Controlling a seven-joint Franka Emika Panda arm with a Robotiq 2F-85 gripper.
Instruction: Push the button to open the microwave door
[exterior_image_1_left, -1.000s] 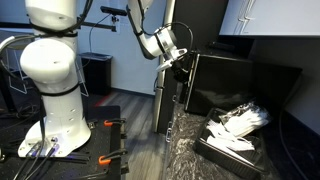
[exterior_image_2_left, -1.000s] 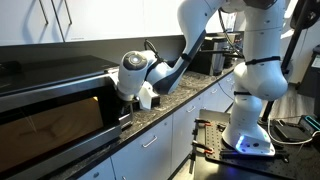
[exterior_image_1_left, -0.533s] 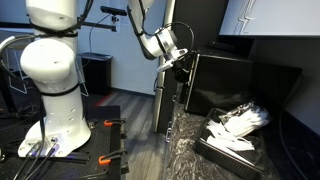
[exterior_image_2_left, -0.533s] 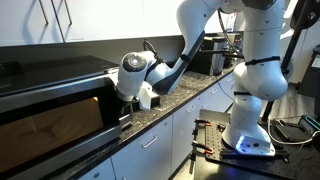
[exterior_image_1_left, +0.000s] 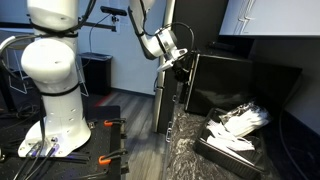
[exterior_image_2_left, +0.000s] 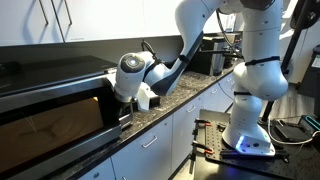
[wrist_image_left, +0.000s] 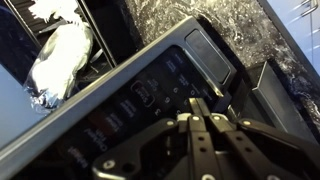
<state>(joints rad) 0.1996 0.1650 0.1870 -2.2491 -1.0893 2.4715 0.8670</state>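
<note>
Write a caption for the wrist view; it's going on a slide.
Closed claw aimed at the microwave control panel, its large button close by, speckled countertop beyond.

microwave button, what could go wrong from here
1. Wrong key: in the wrist view the shut gripper points at the edge of the small keys, just short of the big button. Pushing straight on may miss it.
2. Sliding: the microwave sits on the counter with nothing visibly bracing it, so a hard push might shove it back rather than press the button.
</note>
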